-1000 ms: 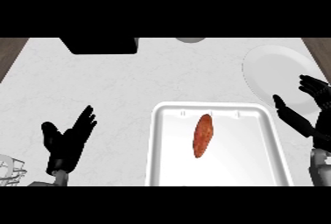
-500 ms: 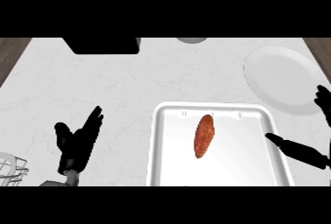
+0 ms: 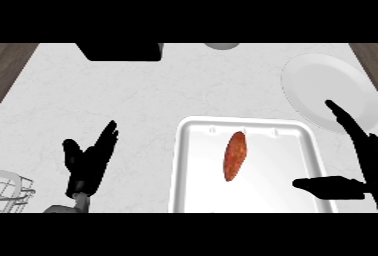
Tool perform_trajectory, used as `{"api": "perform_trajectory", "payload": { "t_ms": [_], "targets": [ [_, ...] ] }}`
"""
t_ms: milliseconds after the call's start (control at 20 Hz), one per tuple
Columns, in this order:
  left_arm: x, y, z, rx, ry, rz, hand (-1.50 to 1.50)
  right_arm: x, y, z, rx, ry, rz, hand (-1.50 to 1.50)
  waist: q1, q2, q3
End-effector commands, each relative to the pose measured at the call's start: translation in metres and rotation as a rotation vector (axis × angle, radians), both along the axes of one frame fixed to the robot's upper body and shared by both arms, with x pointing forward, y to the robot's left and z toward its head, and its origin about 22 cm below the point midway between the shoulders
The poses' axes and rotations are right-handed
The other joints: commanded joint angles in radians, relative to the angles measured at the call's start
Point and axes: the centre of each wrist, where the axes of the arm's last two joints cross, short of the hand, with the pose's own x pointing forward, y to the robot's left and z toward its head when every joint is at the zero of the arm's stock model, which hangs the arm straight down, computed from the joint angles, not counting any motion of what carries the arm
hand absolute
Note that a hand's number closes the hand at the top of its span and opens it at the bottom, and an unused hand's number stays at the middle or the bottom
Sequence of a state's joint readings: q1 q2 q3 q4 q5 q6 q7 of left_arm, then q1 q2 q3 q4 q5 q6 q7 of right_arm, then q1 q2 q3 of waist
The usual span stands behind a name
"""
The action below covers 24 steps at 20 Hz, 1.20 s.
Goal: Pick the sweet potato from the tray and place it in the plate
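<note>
No brand, label or writing can be read on anything in view. One sweet potato (image 3: 235, 155) is seen, lying lengthwise near the middle of one white tray (image 3: 193, 165), slightly tilted, with its upper end toward the tray's far side; it is touched by neither hand. One white plate (image 3: 325, 90) is set on the counter (image 3: 148, 100) beyond the tray's far right corner, close to it, and nothing is carried on it. Two hands are shown. The right hand (image 3: 353, 170) is held at the view's right edge, over the tray's right rim: its fingers are stretched straight toward the plate and its thumb is pointed left across the tray's near right part, so that the hand is spread wide and nothing is held; a clear gap is left between it and the sweet potato. The left hand (image 3: 87, 162) is seen on the left, well apart from the tray, with fingers straight and pointing up and away and the thumb set apart; nothing is held by it either. One dark block (image 3: 122, 51) is placed at the counter's far edge, one grey round object (image 3: 221, 45) is cut off beside it, and part of one wire rack (image 3: 13, 187) is visible at the lower left.
</note>
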<state>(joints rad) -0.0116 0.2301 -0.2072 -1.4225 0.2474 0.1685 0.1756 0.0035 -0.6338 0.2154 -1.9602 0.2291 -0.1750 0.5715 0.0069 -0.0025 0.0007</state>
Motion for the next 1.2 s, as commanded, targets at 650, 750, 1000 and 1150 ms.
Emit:
{"api": "perform_trajectory", "payload": {
  "t_ms": [650,750,1000,1150],
  "targets": [
    [-0.011,-0.013,-0.007,-0.008,0.017,0.004,0.00,0.033,0.111,-0.021,-0.112,0.262,0.020,-1.50,0.000,0.003,-0.001],
    [0.005,-0.014,0.009,-0.004,0.022,0.007,0.00,0.019,0.109,-0.020,-0.095,0.283,0.023,-1.50,-0.006,0.002,-0.001],
    [0.001,0.007,-0.006,-0.004,0.018,-0.004,0.00,0.035,0.147,-0.050,-0.088,0.276,0.048,-1.50,-0.003,0.003,-0.001],
    [-0.010,0.011,0.001,-0.002,0.031,-0.006,0.00,0.027,0.151,-0.044,-0.120,0.275,0.035,-1.50,-0.003,0.002,-0.001]
  ]
}}
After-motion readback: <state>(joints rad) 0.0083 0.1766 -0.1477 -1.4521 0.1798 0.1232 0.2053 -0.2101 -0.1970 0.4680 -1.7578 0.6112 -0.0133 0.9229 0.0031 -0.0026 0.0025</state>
